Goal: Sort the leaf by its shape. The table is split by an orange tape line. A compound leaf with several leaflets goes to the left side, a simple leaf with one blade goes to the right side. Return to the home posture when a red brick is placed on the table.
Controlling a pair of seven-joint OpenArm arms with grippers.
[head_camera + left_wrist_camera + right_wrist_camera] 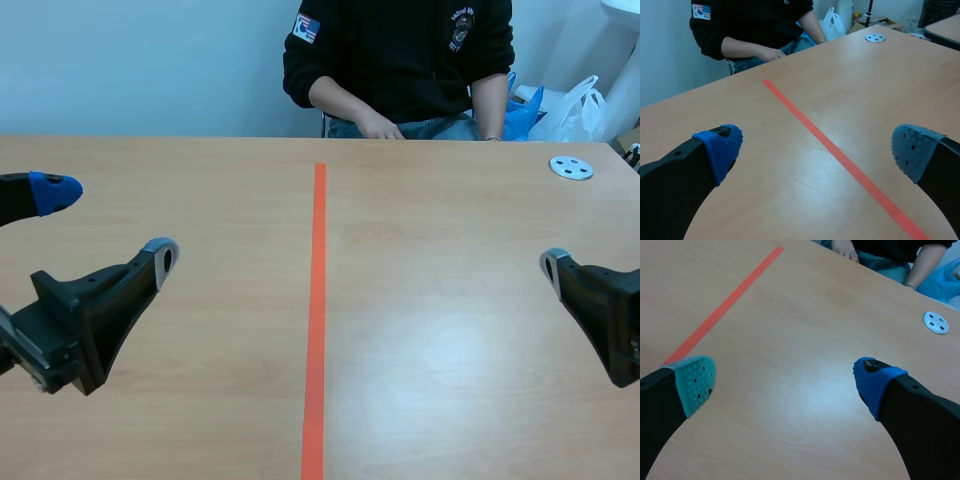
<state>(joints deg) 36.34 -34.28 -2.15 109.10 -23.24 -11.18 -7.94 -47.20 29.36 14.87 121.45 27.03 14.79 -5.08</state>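
— Orange tape line [318, 300] runs from six o'clock to twelve down the middle of the bench [450, 330], and I see no leaf on either side of it. Do you?

— None, in any of the three views. No red brick either. Only a small grey disc [571, 168] with holes lies out at about two o'clock, and that is no part of the job.

— And the hands?

— Left hand [816, 150] hangs low at nine o'clock, fingers spread wide, nothing between the pads. Right hand [784, 382] at three o'clock is the same: wide open and empty, bare wood under it.

— So which step is this?

— Waiting, I judge. The arms sit well apart, each on its own side, and the person [400, 50] at twelve o'clock rests both arms at the far edge, holding nothing I can make out.

— What does the next move call for?

— A leaf has to arrive first. Then its shape must be read: several leaflets means the nine o'clock half, one blade means the three o'clock half. The nearer hand would have to come down low over something thin and flat. If a brick appears instead, both arms go home.
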